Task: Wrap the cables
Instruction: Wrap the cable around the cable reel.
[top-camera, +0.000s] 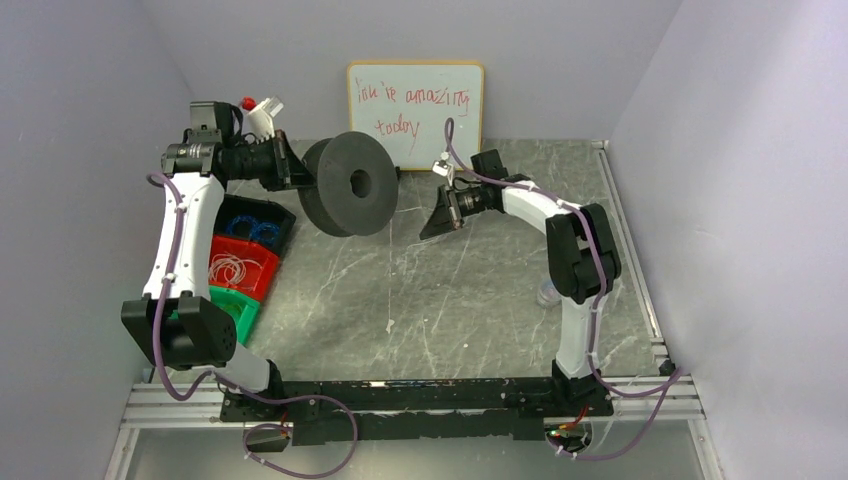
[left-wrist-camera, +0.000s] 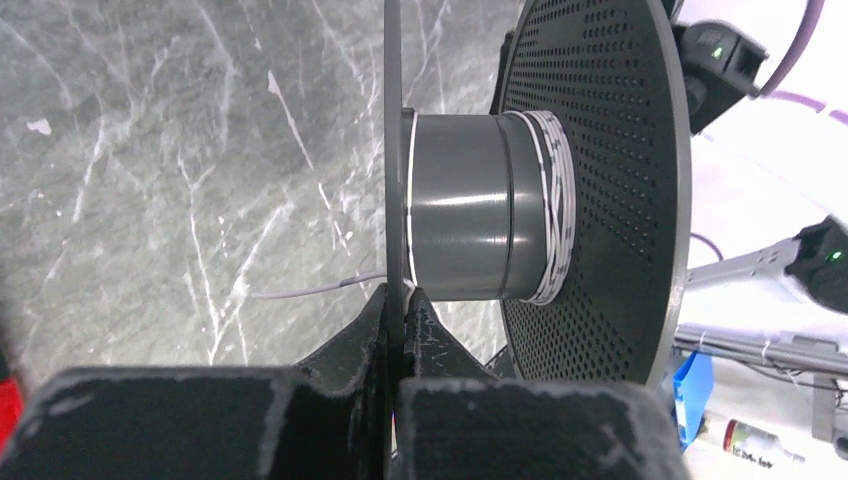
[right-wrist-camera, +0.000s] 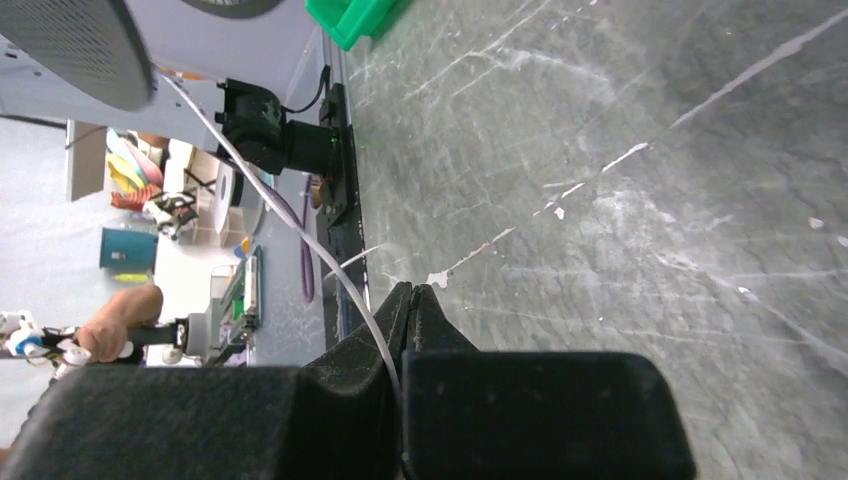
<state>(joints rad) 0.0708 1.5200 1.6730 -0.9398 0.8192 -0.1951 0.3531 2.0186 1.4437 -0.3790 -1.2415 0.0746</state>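
Observation:
My left gripper (top-camera: 300, 180) holds a black two-flanged spool (top-camera: 350, 185) up above the table. In the left wrist view, my left gripper (left-wrist-camera: 403, 300) is shut on the thin near flange (left-wrist-camera: 393, 150). Whitish cable turns (left-wrist-camera: 555, 210) are wound on the grey hub (left-wrist-camera: 460, 205) against the perforated far flange. A loose cable end (left-wrist-camera: 300, 290) trails off to the left. To the right of the spool, my right gripper (top-camera: 437, 225) is shut. A thin white cable (right-wrist-camera: 290, 215) runs from the spool (right-wrist-camera: 80, 45) to between the shut fingers of my right gripper (right-wrist-camera: 412, 295).
Three bins stand at the left: a dark one (top-camera: 255, 220), a red one (top-camera: 240, 265) holding coiled cables, and a green one (top-camera: 230, 305). A whiteboard (top-camera: 415, 110) leans on the back wall. Walls close in on both sides.

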